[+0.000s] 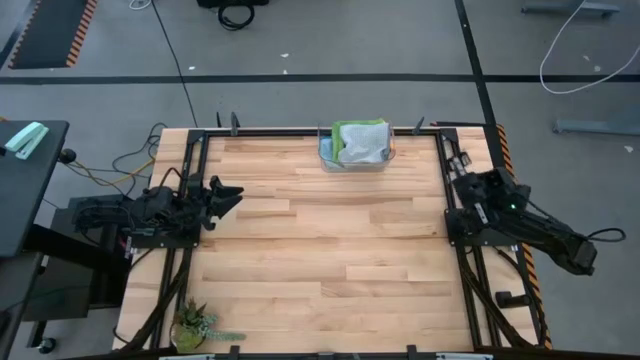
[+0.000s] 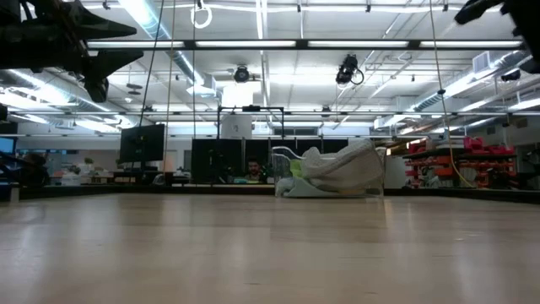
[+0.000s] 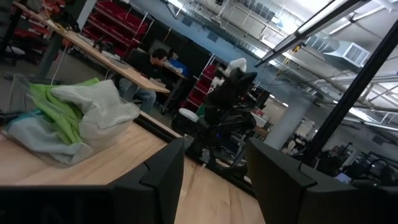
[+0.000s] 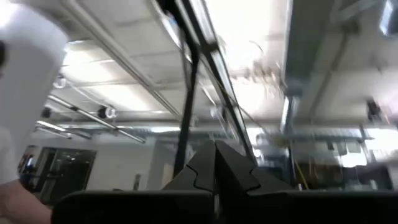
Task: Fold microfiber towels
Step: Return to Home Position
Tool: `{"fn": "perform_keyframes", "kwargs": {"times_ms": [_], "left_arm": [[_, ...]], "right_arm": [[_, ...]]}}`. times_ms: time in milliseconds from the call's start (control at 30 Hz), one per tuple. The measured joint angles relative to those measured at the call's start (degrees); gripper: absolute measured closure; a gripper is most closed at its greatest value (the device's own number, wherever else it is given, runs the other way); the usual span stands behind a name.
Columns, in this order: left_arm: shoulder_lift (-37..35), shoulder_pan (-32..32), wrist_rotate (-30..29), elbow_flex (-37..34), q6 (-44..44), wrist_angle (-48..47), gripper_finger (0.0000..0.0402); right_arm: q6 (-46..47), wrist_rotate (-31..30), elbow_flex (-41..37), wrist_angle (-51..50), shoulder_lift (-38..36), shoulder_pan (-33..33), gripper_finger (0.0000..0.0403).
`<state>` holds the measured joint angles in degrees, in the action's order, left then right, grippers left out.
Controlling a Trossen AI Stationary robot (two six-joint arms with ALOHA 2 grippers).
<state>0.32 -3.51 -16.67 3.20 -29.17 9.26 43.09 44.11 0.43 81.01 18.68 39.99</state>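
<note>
The left arm [image 1: 165, 208] and right arm [image 1: 520, 222] are matte black and blocky, the left gripper [image 3: 214, 152] bearing broad, angular dark fingers [image 3: 158, 183].

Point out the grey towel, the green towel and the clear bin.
grey towel [image 1: 366, 145], high view, middle of its top face.
green towel [image 1: 345, 128], high view, strip showing beside the grey one.
clear bin [image 1: 324, 153], high view, its left wall.
</note>
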Motion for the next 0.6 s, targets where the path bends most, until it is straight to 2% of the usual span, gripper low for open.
{"fn": "perform_keyframes", "kwargs": {"times_ms": [100,300,600], "left_arm": [[0.0,0.0,0.0,0.0,0.1,-0.1,0.0225],[0.0,0.0,0.0,0.0,1.4,-0.1,0.0221],[0.0,0.0,0.0,0.0,1.0,-0.1,0.0224]], "right_arm": [[0.8,0.5,0.0,8.1,-0.1,0.0,0.0387],[5.0,2.1,0.0,8.1,-0.8,0.0,0.0387],[5.2,3.6,0.0,8.1,-9.1,1.3,0.0387]]}}
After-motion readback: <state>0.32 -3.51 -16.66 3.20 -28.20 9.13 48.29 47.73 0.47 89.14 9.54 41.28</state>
